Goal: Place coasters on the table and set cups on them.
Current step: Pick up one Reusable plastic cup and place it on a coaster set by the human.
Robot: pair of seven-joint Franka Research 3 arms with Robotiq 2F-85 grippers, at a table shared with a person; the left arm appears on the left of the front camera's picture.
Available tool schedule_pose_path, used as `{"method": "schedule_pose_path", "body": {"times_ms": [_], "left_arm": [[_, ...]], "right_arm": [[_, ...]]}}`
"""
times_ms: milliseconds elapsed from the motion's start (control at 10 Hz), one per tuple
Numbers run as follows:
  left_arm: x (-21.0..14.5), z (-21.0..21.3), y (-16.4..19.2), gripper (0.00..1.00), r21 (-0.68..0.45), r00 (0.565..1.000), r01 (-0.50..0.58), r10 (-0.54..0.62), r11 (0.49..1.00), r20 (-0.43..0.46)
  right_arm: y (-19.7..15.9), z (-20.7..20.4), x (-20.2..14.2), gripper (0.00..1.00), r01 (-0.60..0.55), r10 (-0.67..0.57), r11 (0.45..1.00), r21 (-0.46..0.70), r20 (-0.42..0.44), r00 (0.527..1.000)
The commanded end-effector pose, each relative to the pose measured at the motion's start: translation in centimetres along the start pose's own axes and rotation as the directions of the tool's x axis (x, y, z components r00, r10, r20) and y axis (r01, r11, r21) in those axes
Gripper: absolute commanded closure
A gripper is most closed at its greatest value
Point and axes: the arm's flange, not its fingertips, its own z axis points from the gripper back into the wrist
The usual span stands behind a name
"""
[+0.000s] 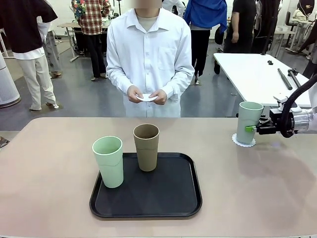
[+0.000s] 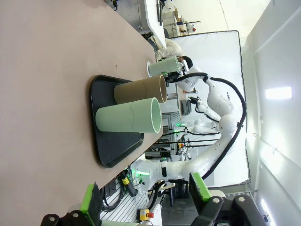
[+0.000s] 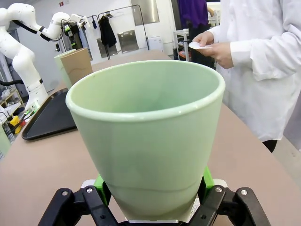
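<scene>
Nearest the lens, at lower centre of the front view, the black tray (image 1: 163,196) carried one mint-green cup (image 1: 108,161) at its left edge and the tan cup (image 1: 146,147) just behind and to the right of it. Neither stood on a coaster.

At the right of the frame a second mint-green cup (image 1: 248,121) stood upright on a lacy paper coaster (image 1: 243,143) on the beige table (image 1: 49,148). The right gripper (image 1: 251,128) pinched this cup low on its wall, green pads on either side. Lace showed at the cup's left and front; its far side was hidden.

The left gripper (image 2: 143,195) hung with jaws spread and nothing between them.

At upper centre, the person's hands held a white coaster (image 1: 147,98).

Judgement: the step in hand was the release. It would go best with the base confirmed flat on the paper, the jaws opened evenly, and the withdrawal made level and straight back toward the right edge. A tall cup tips easily, and a light doily drags with any sideways nudge.
</scene>
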Motion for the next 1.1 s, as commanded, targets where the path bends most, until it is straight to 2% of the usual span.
{"method": "schedule_pose_path", "body": {"times_ms": [0,400,500,1000], "left_arm": [[-0.03,0.15,-0.03,0.0,-0.019,1.0,0.012,-0.012,1.0,0.008],[-0.03,0.15,-0.03,0.0,-0.019,1.0,0.012,-0.012,1.0,0.008],[-0.03,0.15,-0.03,0.0,-0.019,1.0,0.012,-0.012,1.0,0.008],[-0.03,0.15,-0.03,0.0,-0.019,1.0,0.012,-0.012,1.0,0.008]], "right_arm": [[-0.93,0.29,-0.16,0.16,-0.003,0.003,1.0,0.015,-0.022,1.0],[-0.93,0.4,-0.43,0.16,0.01,-0.009,0.999,0.035,-0.031,0.999],[-0.91,0.38,-0.43,0.0,0.017,-0.015,0.999,0.039,-0.038,0.999],[-0.85,0.13,-0.49,0.0,0.023,-0.019,0.999,0.043,-0.084,0.996]]}}
